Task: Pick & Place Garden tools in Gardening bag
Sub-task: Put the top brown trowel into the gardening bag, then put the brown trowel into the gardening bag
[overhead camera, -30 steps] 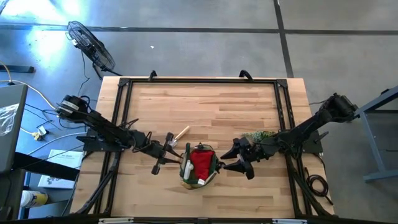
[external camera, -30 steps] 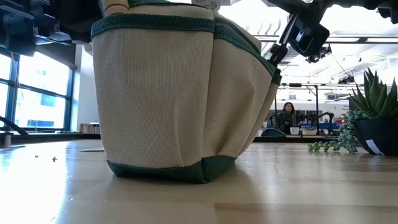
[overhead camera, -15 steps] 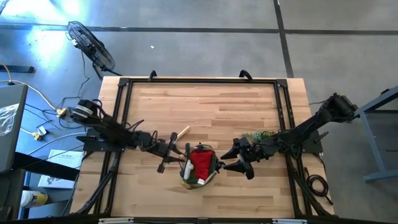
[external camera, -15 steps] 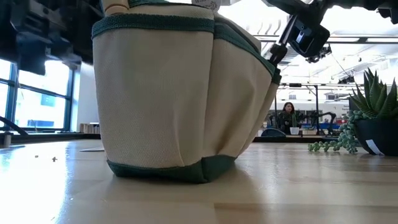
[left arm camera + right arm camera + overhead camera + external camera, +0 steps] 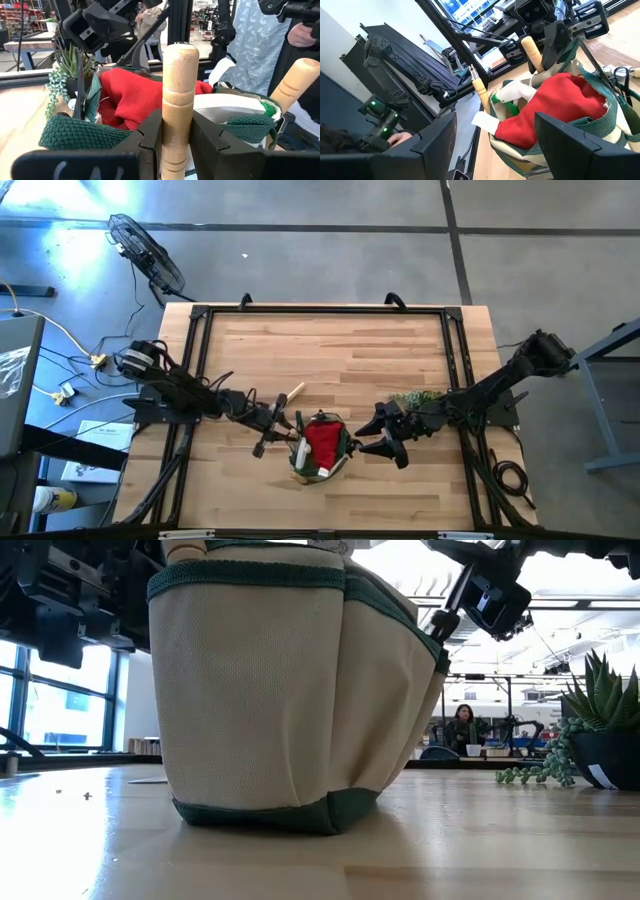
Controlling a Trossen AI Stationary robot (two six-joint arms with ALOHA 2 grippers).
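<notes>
The left gripper [image 5: 283, 421] sits at the bag's left rim, its fingers [image 5: 150, 134] clamped on the wooden handle of a trowel [image 5: 176, 100] that stands upright between them; in the high view another handle [image 5: 292, 394] lies slanting on the table behind the gripper. The left arm reaches in from the table's left edge. The bag [image 5: 320, 448] stands near the front edge of the table [image 5: 350, 350], about midway across, and in the low view its pale fabric wall [image 5: 270, 690] with green trim fills most of the frame. Inside it lies the red bundle [image 5: 322, 442], heaped up to the rim, with a green-and-white item [image 5: 512, 97] beside it and another wooden handle [image 5: 481, 89] poking up at the far side as seen from the right wrist. The right gripper [image 5: 388, 433] hangs just to the right of the bag, its fingers [image 5: 570, 137] spread wide and holding nothing, with the bag's rim between them in the wrist view. A leafy plant [image 5: 418, 397] lies just behind the right arm, and in the low view it shows as a potted succulent [image 5: 600, 730] at the table's right side. A person [image 5: 464, 727] sits far off in the room behind.
</notes>
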